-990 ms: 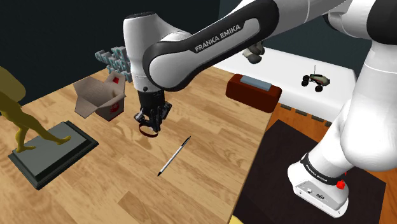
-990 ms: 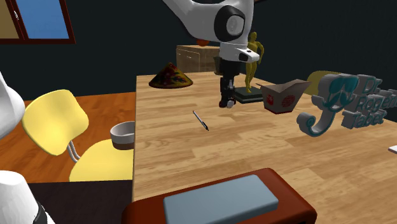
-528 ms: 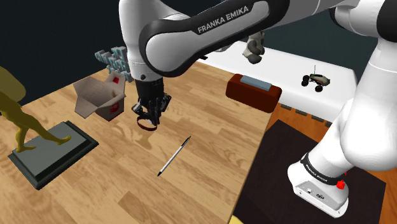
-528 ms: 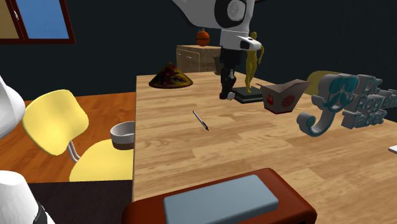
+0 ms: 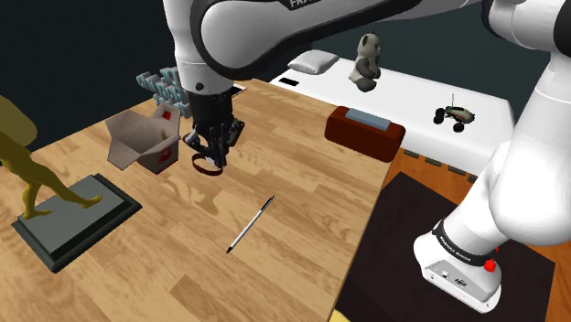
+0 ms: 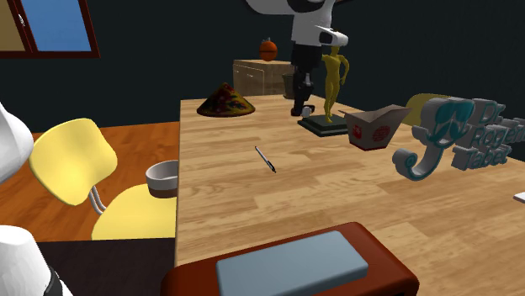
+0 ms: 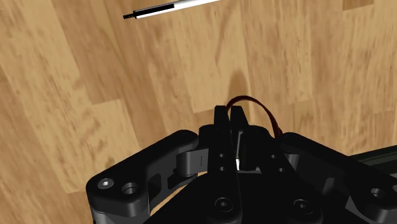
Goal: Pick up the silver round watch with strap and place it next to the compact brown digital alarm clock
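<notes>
Wrist view gives us the clearest read: the gripper (image 7: 230, 116) is clenched on the watch (image 7: 262, 109), fingers pinched almost together, with its dark red strap arching out past the fingertips. We judge the tight pinch is there to keep so thin a thing from slipping during the carry.

From the shoulder view we place the watch in the air above the table (image 5: 302, 197), well apart from the clock (image 5: 364, 134), which sits at the table's edge. The pen (image 5: 251, 223) lies flat on the wood, also well apart from the clock. We judge the height is kept so that the hanging strap clears the table on the way across.

Against the picture a second ago, the gripper has risen. Then the strap hung just over the wood, and now it hangs clearly higher, yet no nearer the clock. Clock and pen have not moved. The placing beside the clock is not yet done, and we expect the carry toward the clock comes next.
</notes>
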